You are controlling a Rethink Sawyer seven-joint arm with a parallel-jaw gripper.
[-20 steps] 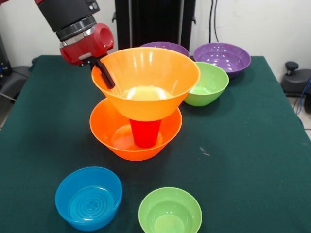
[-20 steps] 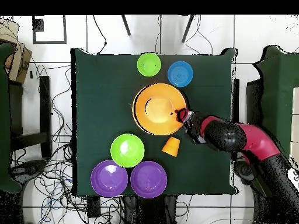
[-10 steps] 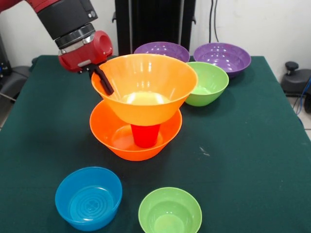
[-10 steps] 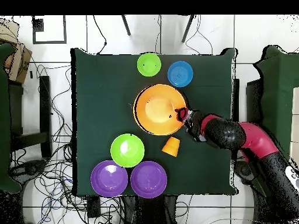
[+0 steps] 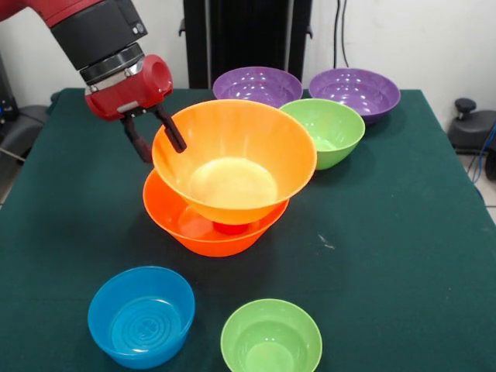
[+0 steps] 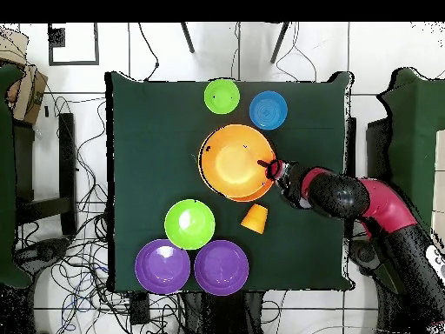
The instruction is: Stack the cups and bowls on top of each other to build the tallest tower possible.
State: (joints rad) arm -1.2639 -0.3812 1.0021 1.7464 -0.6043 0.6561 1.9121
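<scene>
The tower is a large orange bowl (image 5: pixel 180 227) on the table with a red cup (image 5: pixel 230 228) standing in it, just a sliver showing. A second large orange bowl (image 5: pixel 232 155) sits on that cup, tilted toward the camera; from above it covers the stack (image 6: pixel 233 161). My gripper (image 5: pixel 157 139) stands open at this bowl's left rim, one finger inside the bowl and one outside, with a gap at the rim. In the overhead view the gripper (image 6: pixel 271 168) is at the bowl's right edge. An orange cup (image 6: pixel 255 218) lies just below the stack there; the front view hides it.
Two purple bowls (image 5: pixel 257 84) (image 5: pixel 354 91) and a medium green bowl (image 5: pixel 329 128) stand behind and right of the stack. A small blue bowl (image 5: pixel 141 315) and a small green bowl (image 5: pixel 271 339) sit near the front edge. Dark green cloth (image 5: pixel 403 232) covers the table.
The upper orange bowl has come down over the red cup and now leans on it. My gripper's fingers have spread apart at the rim, and the arm has shifted slightly left.
</scene>
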